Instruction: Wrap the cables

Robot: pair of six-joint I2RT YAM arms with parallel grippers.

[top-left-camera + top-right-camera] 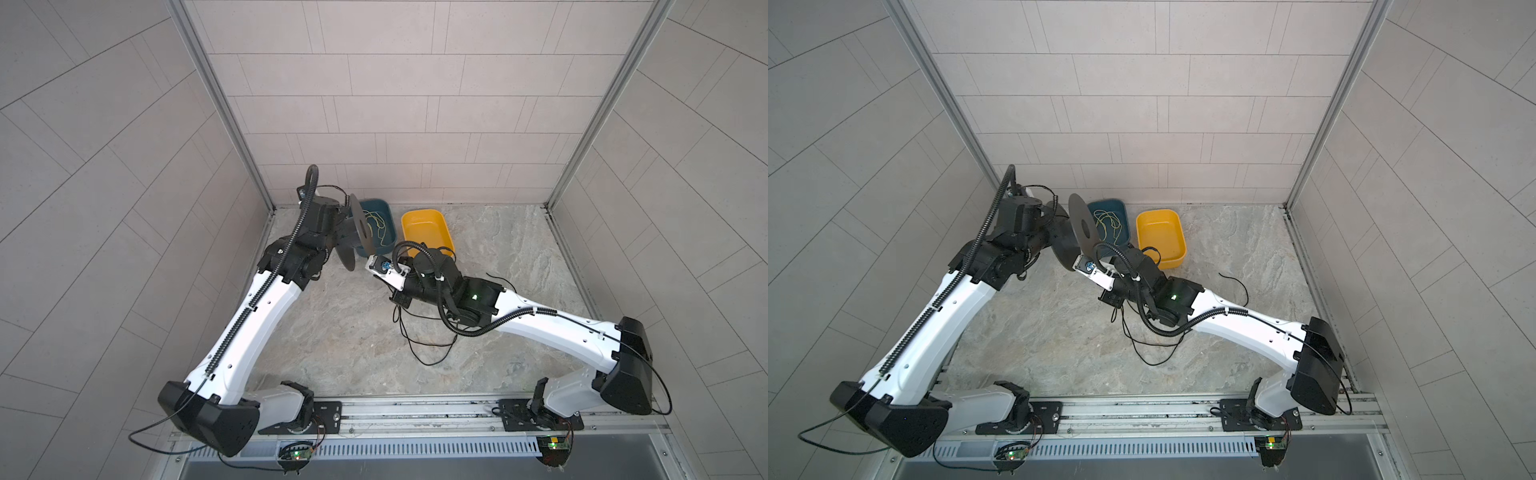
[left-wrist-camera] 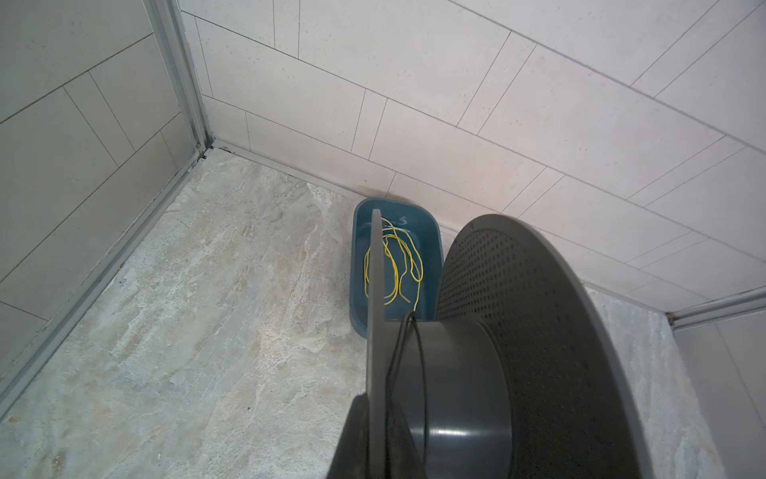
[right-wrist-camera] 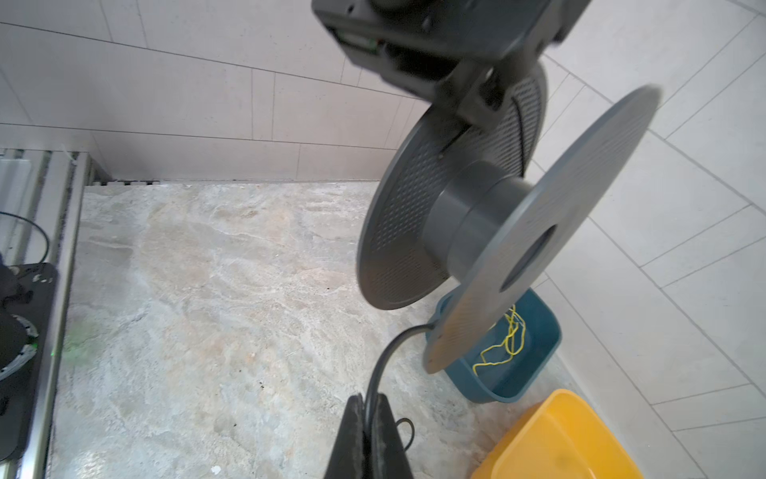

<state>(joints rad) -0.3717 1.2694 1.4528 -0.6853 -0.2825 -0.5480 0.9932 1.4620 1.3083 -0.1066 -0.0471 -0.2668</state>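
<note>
**Spool held aloft, cable pinched beneath it**

The left arm is stretched from its base at 7 o'clock toward 11 o'clock of the pale stone-patterned worktop [image 3: 207, 290], with the wrist bent over near the back wall. The left end effector [image 3: 472, 105] is clamped on the rim of one flange of a grey perforated plastic spool [image 3: 468, 220]. The spool is held clear of the worktop, its two discs on edge. The right arm is reached from 5 o'clock toward 10 o'clock, so that the right end effector [image 3: 369, 400] is placed just below the spool. Its fingers are pressed together on a thin glossy black cable [image 3: 379, 365].

From the pinch the cable is curved upward and passes out of sight behind the nearer flange. In the left wrist view two strands are seen lying over the hub, beside the clamped flange. In both top views the slack is spread in loose loops on the worktop at 6 o'clock of the right wrist. A free end is laid at 4 o'clock of a yellow plastic tray [image 3: 559, 435]. A dark blue plastic tray [image 3: 534, 373], at 9 o'clock of the yellow one, is occupied by a tangled yellow-green cord [image 3: 512, 336].
</note>
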